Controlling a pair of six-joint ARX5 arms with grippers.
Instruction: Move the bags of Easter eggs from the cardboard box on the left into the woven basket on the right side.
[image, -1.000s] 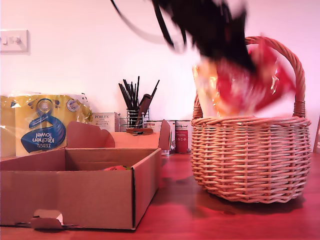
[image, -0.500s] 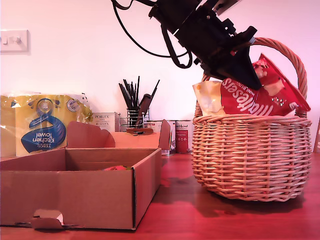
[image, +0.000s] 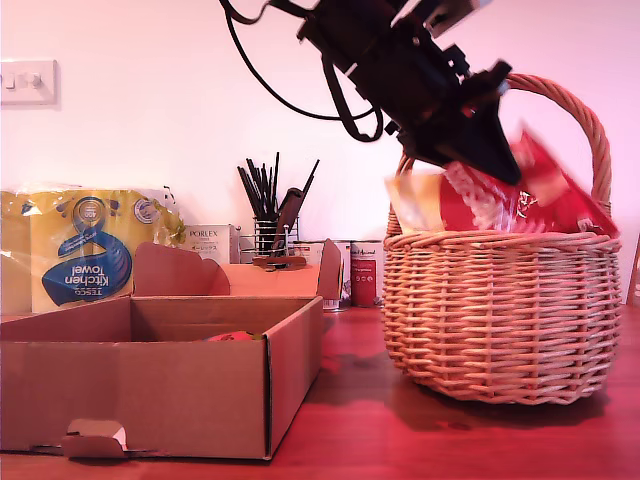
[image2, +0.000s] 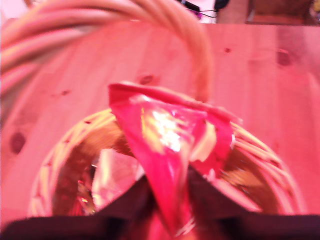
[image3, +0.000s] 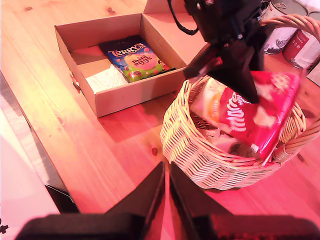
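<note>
Red bag (image: 520, 195) clamped in my first pincer (image: 490, 160); one bag (image3: 135, 57) in box (image3: 125, 97); second pincer (image3: 165, 187) together.

A strong pink cast tints everything; my first wrist view is soft and blurred, the red bag (image: 520, 195) smeared.

My first tool (image: 487, 160) holds a red bag (image: 520, 195) over the woven basket (image: 500, 310).

Wall (image: 150, 90): plain white, pinkish cast | switch plate (image: 27, 81): on wall, exterior view's upper left | table (image: 420, 440): reddish knotty wood planks | back row by wall: towel pack (image: 85, 245), white carton (image: 210, 243), wire holder (image: 268, 236) with dark utensils, tins (image: 362, 272)
</note>
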